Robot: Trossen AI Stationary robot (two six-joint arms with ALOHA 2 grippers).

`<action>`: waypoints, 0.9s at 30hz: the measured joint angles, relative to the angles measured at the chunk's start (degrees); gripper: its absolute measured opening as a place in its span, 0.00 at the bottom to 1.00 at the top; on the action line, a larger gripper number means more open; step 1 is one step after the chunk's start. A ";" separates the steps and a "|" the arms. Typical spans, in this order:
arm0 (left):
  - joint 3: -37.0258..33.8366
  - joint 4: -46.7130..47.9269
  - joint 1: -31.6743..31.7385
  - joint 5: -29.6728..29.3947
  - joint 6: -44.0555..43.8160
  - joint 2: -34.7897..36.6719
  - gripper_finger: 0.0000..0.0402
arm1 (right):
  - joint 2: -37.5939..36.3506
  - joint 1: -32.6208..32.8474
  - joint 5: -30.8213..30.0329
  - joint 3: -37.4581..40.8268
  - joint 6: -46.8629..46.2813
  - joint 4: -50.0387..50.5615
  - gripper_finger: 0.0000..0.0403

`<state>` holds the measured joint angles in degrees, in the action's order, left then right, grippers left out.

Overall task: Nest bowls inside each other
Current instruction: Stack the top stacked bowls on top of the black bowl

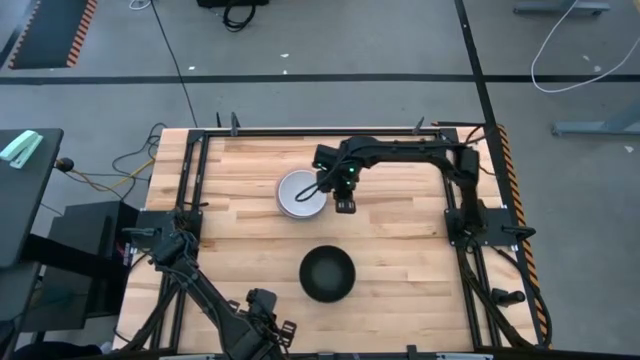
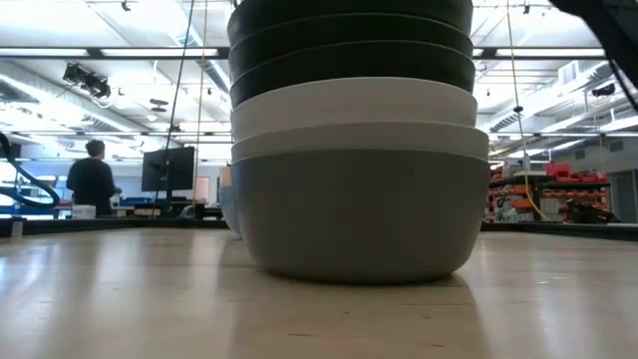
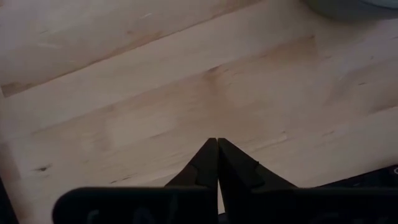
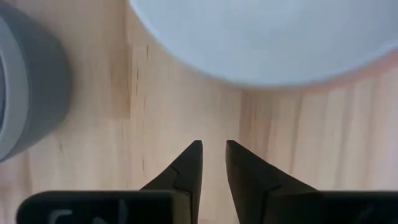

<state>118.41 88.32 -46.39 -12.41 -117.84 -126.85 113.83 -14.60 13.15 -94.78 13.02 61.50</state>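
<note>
1. High view: the right gripper (image 1: 344, 207) hangs just beside the white-topped bowl stack (image 1: 300, 194) near the table's (image 1: 400, 260) centre. A black-topped bowl stack (image 1: 327, 274) sits toward the front edge. The left gripper (image 1: 285, 333) waits at that edge.
2. Low view: the near stack shows 3 black bowls (image 2: 351, 45) in 2 white bowls (image 2: 359, 120) in a grey bowl (image 2: 359, 214).
3. Left wrist view: fingers clenched, empty.
4. Right wrist view: fingers parted, empty. Risk: withdrawing carelessly could nudge the stack, because it lies so close.
</note>
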 joint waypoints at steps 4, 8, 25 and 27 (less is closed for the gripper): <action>0.00 -0.21 0.00 0.00 0.00 0.00 0.04 | 3.16 0.43 -0.98 -8.53 1.22 2.85 0.20; 0.00 0.06 0.00 0.01 0.02 0.00 0.06 | 5.05 1.41 -1.16 -16.33 3.01 4.77 0.19; 0.00 0.74 -0.07 -0.01 0.04 0.00 0.03 | 14.61 5.00 -1.65 -24.52 4.25 14.04 0.21; 0.00 0.90 -0.07 -0.01 0.04 0.00 0.05 | 14.42 5.43 -2.57 -24.52 5.03 13.47 0.22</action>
<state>118.41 89.22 -46.46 -12.43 -117.80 -126.85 128.25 -9.17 10.58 -119.31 18.06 74.97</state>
